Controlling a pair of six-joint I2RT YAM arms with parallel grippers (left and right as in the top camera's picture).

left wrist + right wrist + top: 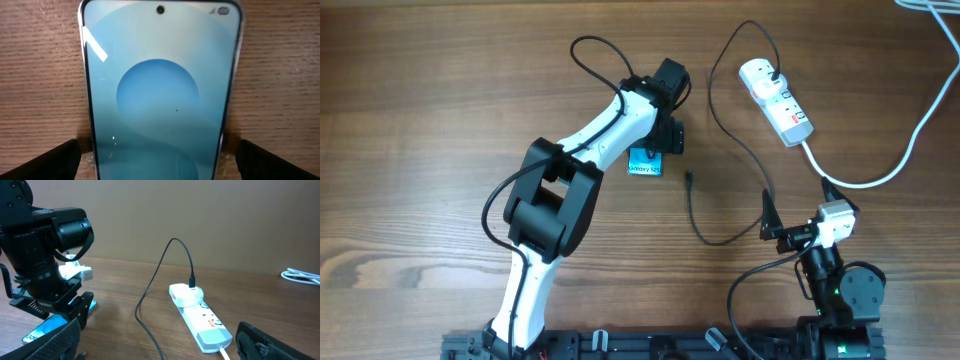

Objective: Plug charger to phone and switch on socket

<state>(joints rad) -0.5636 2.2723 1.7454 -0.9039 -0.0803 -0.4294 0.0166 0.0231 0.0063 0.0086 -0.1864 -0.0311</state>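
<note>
The phone lies flat on the wooden table, its cyan screen filling the left wrist view. My left gripper is open and low over the phone's middle, one finger on each side with small gaps. The white socket lies at the back right and shows in the right wrist view. The charger is plugged into the socket's far end, and its thin black cable loops down to a loose connector tip right of the phone. My right gripper is open and empty, facing the socket.
The socket's thick white cord curves off past the right edge of the table. The left arm spans the middle of the table, with its own black cable looped beside it. More white cord lies far right.
</note>
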